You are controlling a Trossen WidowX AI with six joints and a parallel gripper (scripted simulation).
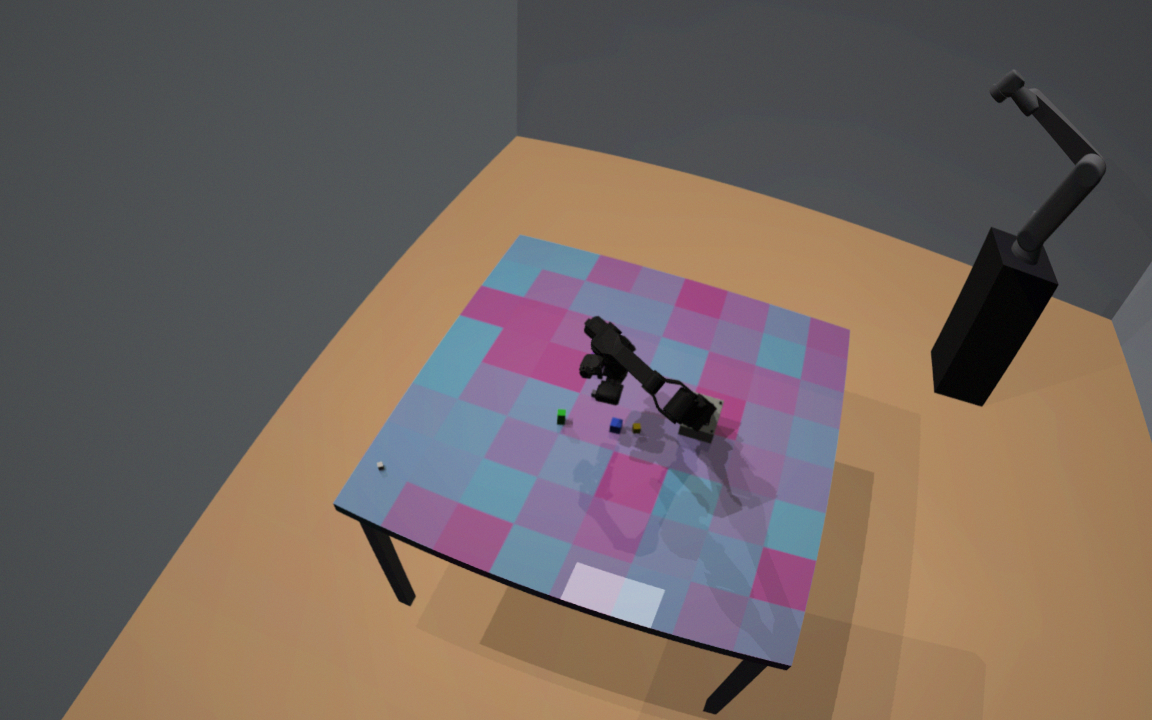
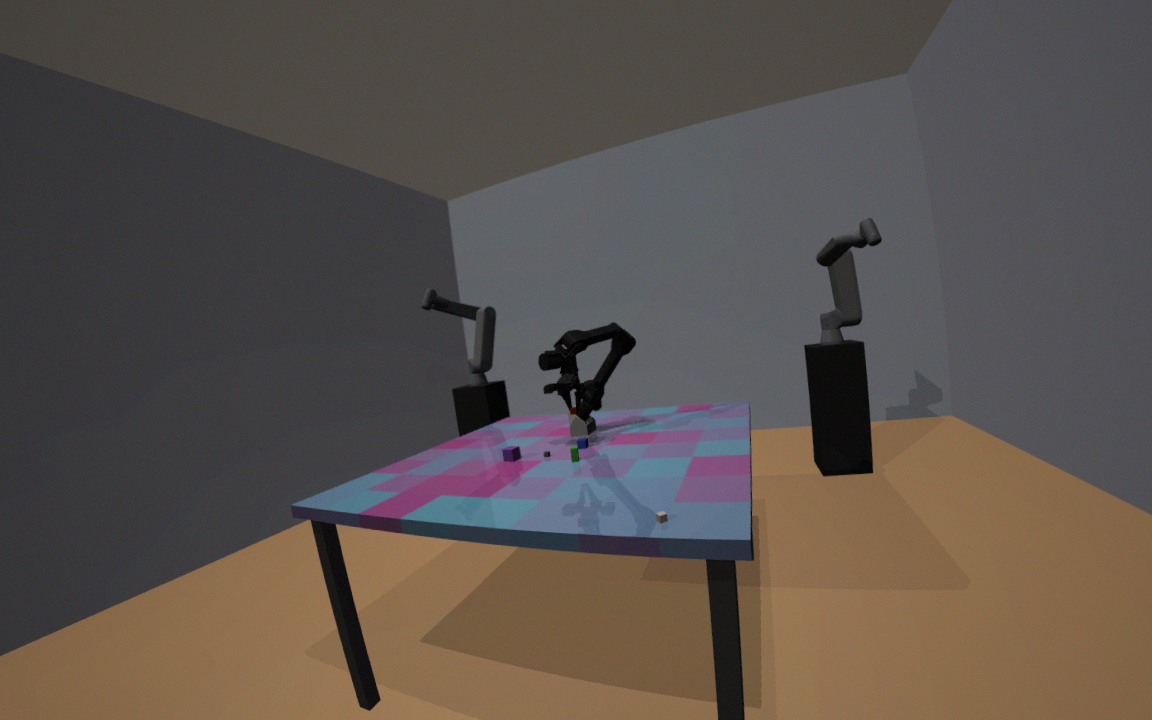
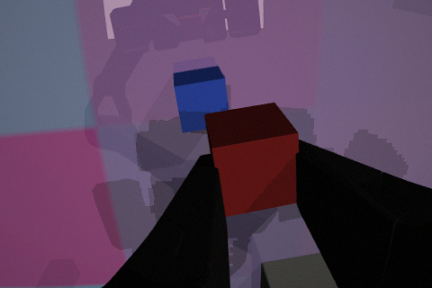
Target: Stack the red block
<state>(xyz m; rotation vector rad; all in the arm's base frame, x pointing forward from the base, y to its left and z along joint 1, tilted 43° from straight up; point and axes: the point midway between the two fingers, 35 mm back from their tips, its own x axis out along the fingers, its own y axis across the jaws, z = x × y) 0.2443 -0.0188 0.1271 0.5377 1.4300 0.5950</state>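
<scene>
My gripper (image 3: 250,160) is shut on the red block (image 3: 256,175) (image 2: 573,411), one finger on each side of it, and holds it above the table. In the top view the arm hides the red block and the fingertips. The green tower (image 1: 561,417) (image 2: 575,454) is small and stands upright on the table. Nothing rests on top of it. It is farther from the arm's base than the held block and is out of the wrist view.
A blue block (image 1: 616,425) (image 2: 582,443) (image 3: 202,103) stands between the green tower and the arm's base (image 1: 696,435), beside a yellow block (image 1: 636,428). A purple block (image 2: 511,454) and a tiny dark block (image 2: 546,454) lie left of the tower in the exterior view. A white block (image 1: 379,465) (image 2: 661,517) lies near a corner.
</scene>
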